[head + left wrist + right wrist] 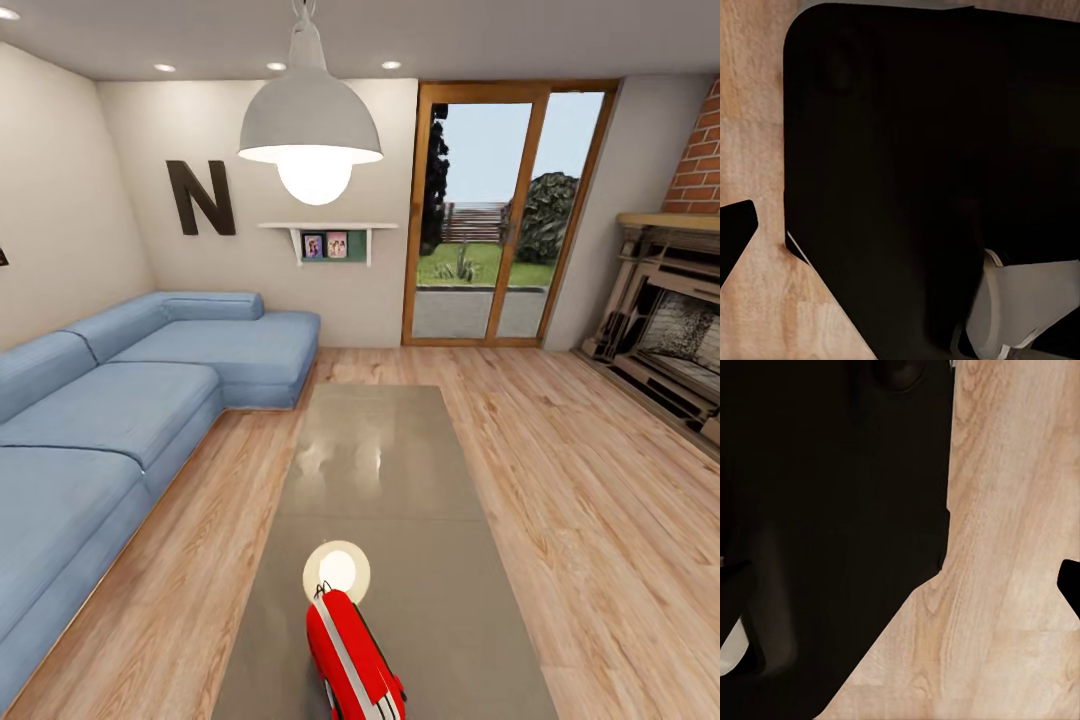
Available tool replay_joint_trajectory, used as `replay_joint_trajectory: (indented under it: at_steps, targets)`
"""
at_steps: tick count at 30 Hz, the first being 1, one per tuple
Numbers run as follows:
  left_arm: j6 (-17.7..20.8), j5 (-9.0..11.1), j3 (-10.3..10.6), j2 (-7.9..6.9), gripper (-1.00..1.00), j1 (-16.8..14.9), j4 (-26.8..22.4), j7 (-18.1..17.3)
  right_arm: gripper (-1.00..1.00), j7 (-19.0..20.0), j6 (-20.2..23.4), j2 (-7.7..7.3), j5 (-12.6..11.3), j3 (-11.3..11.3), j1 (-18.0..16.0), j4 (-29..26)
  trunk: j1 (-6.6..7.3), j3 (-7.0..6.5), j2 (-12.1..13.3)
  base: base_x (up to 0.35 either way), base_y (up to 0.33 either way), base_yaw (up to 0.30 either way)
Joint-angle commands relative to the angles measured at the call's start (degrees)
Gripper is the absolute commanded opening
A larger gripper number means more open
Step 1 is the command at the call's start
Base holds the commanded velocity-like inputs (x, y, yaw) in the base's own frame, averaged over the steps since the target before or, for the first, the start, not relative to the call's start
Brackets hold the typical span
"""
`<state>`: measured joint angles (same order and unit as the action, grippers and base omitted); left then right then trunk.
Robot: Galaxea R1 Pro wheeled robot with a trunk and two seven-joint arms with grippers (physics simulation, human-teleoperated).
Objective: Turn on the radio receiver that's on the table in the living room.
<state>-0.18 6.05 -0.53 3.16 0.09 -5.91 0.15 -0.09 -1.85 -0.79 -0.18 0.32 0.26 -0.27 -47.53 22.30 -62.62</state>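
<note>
The radio receiver [352,662], a red rounded case with white stripes, lies on the near end of the long grey-brown coffee table [380,470] at the bottom middle of the head view. Its face is turned away, so the dial is hidden. In the left wrist view a dark fingertip [735,234] juts in over wood floor beside the robot's black base [922,172]. In the right wrist view another dark fingertip [1070,585] shows at the edge over the floor. How far either gripper's fingers stand apart is hidden.
A round white disc [337,570] lies on the table just behind the radio. The blue sectional sofa [120,420] runs along the left. A fireplace [670,320] is at the right, the glass door [505,210] at the back, and a pendant lamp [312,130] hangs overhead.
</note>
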Motion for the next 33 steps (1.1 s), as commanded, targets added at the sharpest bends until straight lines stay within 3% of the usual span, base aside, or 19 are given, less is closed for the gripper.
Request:
replay_joint_trajectory:
  at_steps: [1, 10, 33]
  targets:
    - [0.00, 0.01, 0.02, 0.00, 1.00, 0.00, 0.01, -0.01, 1.00, 0.00, 0.00, 0.00, 0.00, 0.01, -0.01, -0.02, 0.00, 0.00, 0.00, 0.000, 0.000, 0.000]
    - [-0.04, 0.04, 0.09, -0.08, 1.00, 0.00, 0.02, -0.04, 1.00, 0.00, -0.17, -0.07, 0.00, 0.03, -0.03, -0.03, 0.00, 0.24, 0.00, 0.000, 0.000, 0.000]
    - [-0.26, 0.02, 0.27, -0.26, 1.00, 0.00, -0.06, -0.15, 1.00, 0.00, -0.88, -0.09, 0.00, 0.03, 0.00, 0.00, 0.00, 2.31, 0.00, 0.000, 0.000, 0.000]
